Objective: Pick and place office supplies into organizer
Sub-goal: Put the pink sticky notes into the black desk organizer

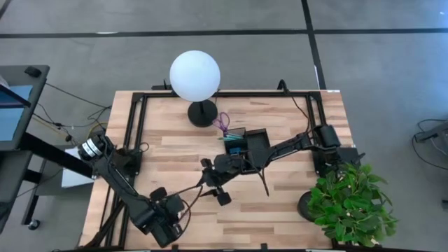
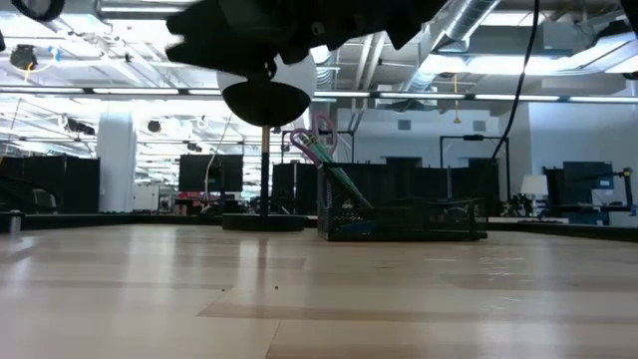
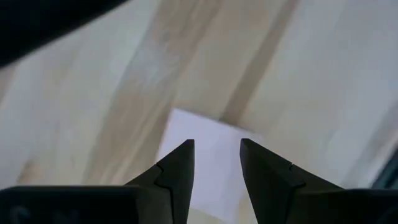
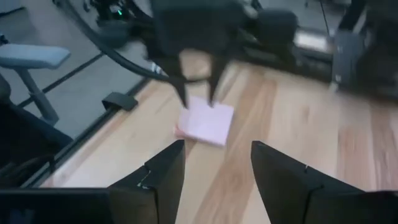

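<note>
The pink sticky-note pad [image 4: 206, 124] lies flat on the wooden table. My left gripper [image 4: 198, 99] hangs over it, open and pointing down, its fingertips above the pad's far part. The left wrist view shows the pad [image 3: 214, 162] between the open left gripper [image 3: 216, 142] fingers. From above, the left gripper [image 1: 215, 183] hides the pad. My right gripper [image 4: 217, 144] is open, in the air beside the organizer [image 1: 253, 145], facing the pad. The black organizer [image 2: 399, 217] holds purple-handled scissors [image 2: 309, 145] and pens standing in it.
A white globe lamp [image 1: 194, 75] on a round black base [image 1: 202, 113] stands behind the organizer. A green plant [image 1: 348, 201] fills the near right corner. A thin dark cable hangs from my right arm, right of the grippers. Black frame rails [image 1: 133, 133] edge the table.
</note>
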You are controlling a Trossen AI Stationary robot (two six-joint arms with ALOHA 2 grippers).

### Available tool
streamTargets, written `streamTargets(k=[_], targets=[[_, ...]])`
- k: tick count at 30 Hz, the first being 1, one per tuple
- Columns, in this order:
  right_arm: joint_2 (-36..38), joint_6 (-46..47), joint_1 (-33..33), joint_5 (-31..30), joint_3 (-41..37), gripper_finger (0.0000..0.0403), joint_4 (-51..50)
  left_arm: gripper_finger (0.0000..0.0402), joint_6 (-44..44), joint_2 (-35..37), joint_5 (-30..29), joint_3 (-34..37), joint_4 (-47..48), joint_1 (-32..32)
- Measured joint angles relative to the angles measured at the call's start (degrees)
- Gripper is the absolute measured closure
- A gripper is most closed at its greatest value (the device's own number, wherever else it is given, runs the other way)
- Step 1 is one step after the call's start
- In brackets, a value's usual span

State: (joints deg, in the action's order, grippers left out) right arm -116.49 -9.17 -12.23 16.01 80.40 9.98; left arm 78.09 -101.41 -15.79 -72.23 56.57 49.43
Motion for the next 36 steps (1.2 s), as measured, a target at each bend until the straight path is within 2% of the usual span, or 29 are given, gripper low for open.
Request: streamTargets(k=[8, 17, 20, 25, 30, 33, 36], targets=[[0.00, 0.65, 0.75, 0.00, 0.00, 0.0231, -4.09, 0.0276, -2.10, 0.00, 0.50, -0.02, -8.02, 1.67], [0.00, -0.26, 0.77, 0.00, 0.00, 0.0216, -6.60, 0.0276, 0.89, -0.04, 0.39, -0.02, -7.26, 2.72], [0.00, -0.26, 0.75, 0.00, 0.00, 0.0216, -6.60, 0.0279, 2.99, -1.37, 0.20, -0.02, -4.11, 2.96], [0.00, -0.26, 0.75, 0.00, 0.00, 0.0222, -7.02, 0.0325, 7.76, -6.85, 8.20, -0.01, 0.34, 4.24], [0.00, -0.29, 0.75, 0.00, 0.00, 0.0227, -7.00, 0.0393, 13.33, -9.97, 6.29, 0.00, -0.08, 5.33], [0.00, -0.29, 0.75, 0.00, 0.00, 0.0226, -7.00, 0.0395, 14.14, -10.16, 5.73, -0.02, -0.64, 5.33], [0.00, -0.29, 0.75, 0.00, 0.00, 0.0225, -6.98, 0.0400, 12.31, -10.23, 1.78, -0.02, -3.07, 4.51]])
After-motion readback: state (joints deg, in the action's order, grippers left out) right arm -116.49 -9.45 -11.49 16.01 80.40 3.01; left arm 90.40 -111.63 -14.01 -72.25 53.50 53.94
